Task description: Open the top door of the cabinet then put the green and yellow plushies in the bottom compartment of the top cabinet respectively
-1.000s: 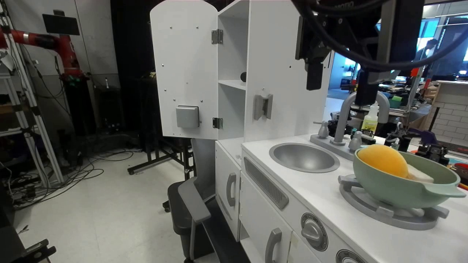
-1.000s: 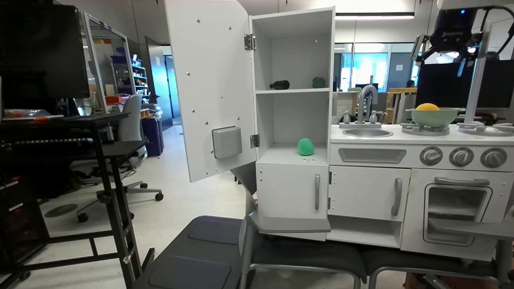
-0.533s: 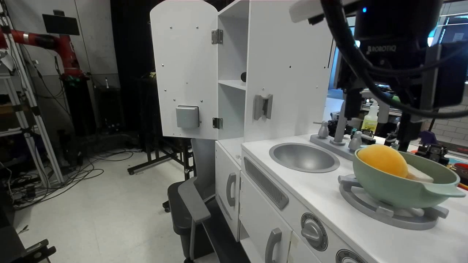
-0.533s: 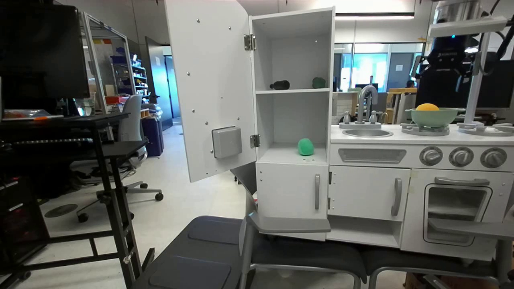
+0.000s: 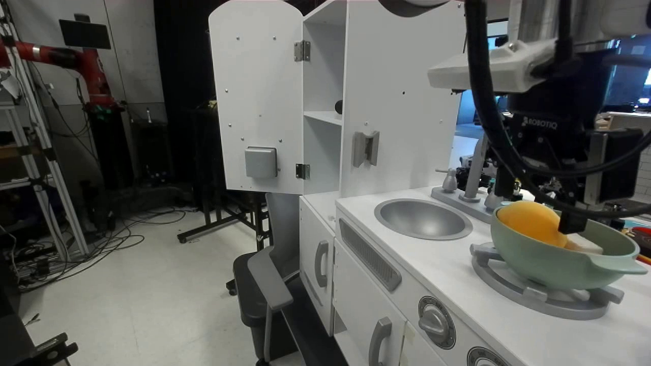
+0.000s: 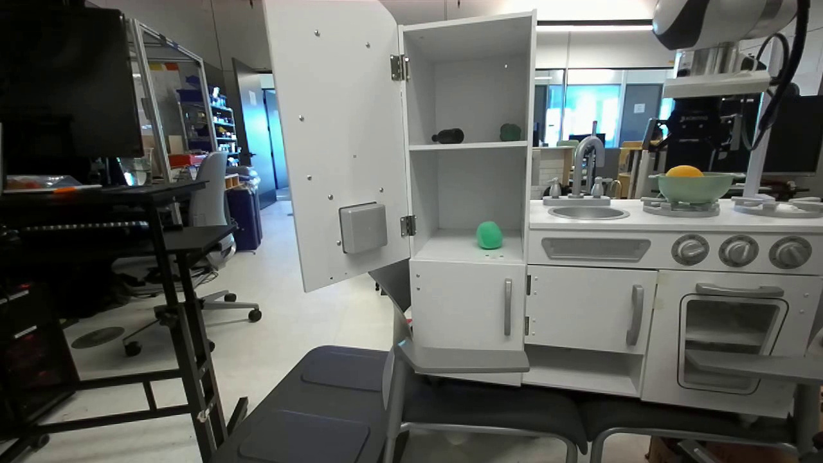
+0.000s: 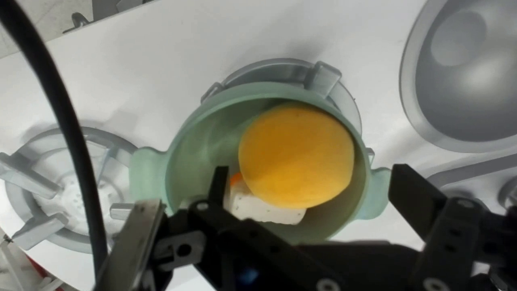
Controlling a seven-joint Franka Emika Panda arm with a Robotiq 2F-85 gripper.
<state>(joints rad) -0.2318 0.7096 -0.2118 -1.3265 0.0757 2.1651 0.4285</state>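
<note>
The cabinet's top door stands open in both exterior views. A green plushie sits on the floor of the bottom compartment of the top cabinet. A yellow plushie lies in a pale green bowl; both also show in an exterior view, plushie and bowl, and in the wrist view, plushie and bowl. My gripper is open above the bowl and points down. Its fingers are apart on either side of the plushie's near part, holding nothing.
A white piece lies beside the plushie in the bowl. The bowl stands on a grey burner. A sink and faucet are beside it. A dark bottle and dark green item lie on the upper shelf.
My gripper has come down from above the counter to the bowl and still points roughly down. The door, plushies and bowl have not moved.
</note>
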